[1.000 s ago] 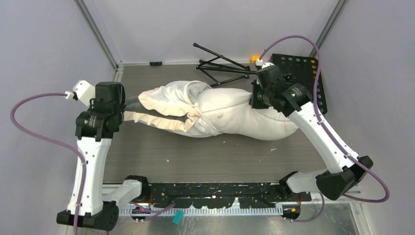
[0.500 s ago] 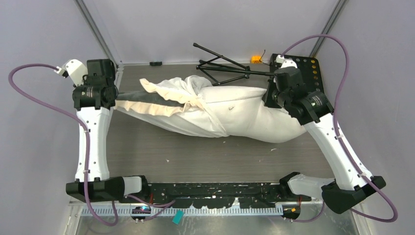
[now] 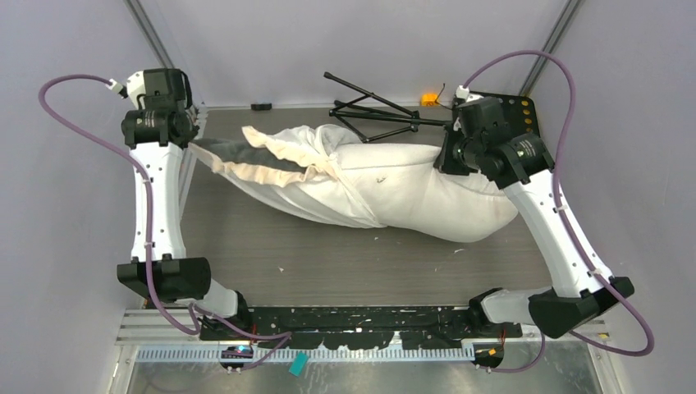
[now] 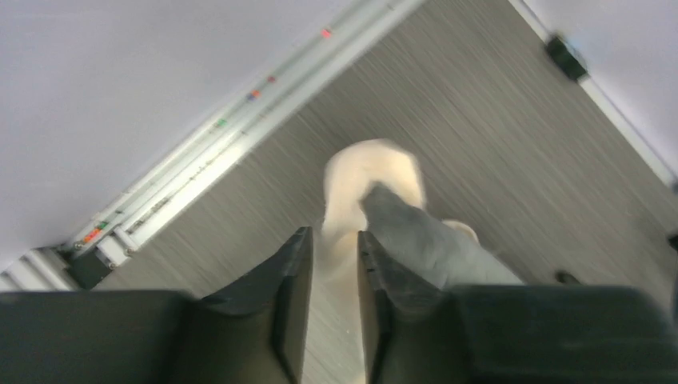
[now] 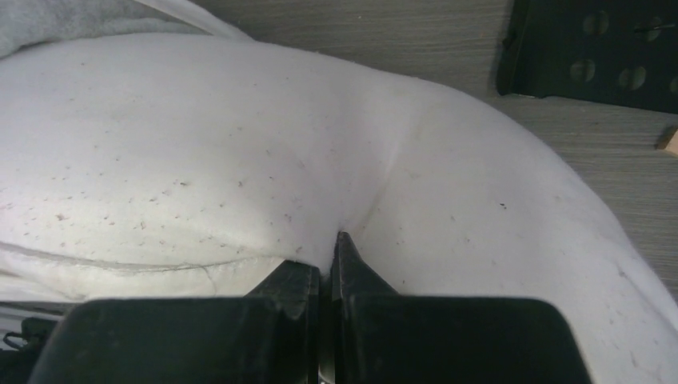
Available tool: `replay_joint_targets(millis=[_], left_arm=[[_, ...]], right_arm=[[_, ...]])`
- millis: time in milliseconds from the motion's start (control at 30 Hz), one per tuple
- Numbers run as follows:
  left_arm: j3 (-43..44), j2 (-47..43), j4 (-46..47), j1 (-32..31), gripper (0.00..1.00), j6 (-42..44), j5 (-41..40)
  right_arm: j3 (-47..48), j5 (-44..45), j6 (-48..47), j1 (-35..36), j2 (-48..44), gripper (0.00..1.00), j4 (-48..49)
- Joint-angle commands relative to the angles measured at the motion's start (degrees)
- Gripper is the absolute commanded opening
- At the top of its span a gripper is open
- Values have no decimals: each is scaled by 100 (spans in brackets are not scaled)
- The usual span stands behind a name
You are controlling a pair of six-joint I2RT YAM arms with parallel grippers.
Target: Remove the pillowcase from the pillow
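Observation:
The off-white pillow (image 3: 435, 193) lies across the middle of the table, its left end still inside the pillowcase (image 3: 271, 164). The pillowcase is stretched out to the left, with its grey face and cream frill showing. My left gripper (image 3: 191, 141) is at the back left corner, letting go of the pillowcase's far end. In the left wrist view, cream fabric (image 4: 369, 172) runs between the jaws of the left gripper (image 4: 334, 248), with grey plush beside it. My right gripper (image 3: 448, 162) pinches the pillow's right upper end. In the right wrist view, that gripper (image 5: 326, 258) is shut on a fold of the speckled pillow (image 5: 200, 152).
A folded black tripod (image 3: 369, 111) lies at the back of the table. A black perforated plate (image 3: 519, 115) sits at the back right and also shows in the right wrist view (image 5: 600, 56). A small orange piece (image 3: 428, 99) is beside it. Walls and frame rails close in on both sides.
My left gripper has pulled the pillowcase end back and to the left, stretching it taut. My right gripper has drawn the pillow only slightly to the right. More of the pillow is bare.

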Motion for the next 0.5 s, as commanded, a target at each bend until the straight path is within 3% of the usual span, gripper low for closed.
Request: replay_joint_targets(millis=[0,100,167,333,467], left_arm=[[-153,-107,193,57,48,135,1693],[-386,-482,322,-184,78,93,2175],[-517,-863,418,-442,88,81,2381],[-1493,-2141,1435,-1385,88,-467,3666],[-2736,-3001,2476,-2299,82,-1536,3787]], right_arm=[[414,-542,301,-116,189,0,592],[404,-1023,523,-116,410,0,807],[402,-1232,742,-115,546,0,973],[314,-1366,1368,-113,767,0,1497],[168,-1375,1840,-111,860,0,1989]])
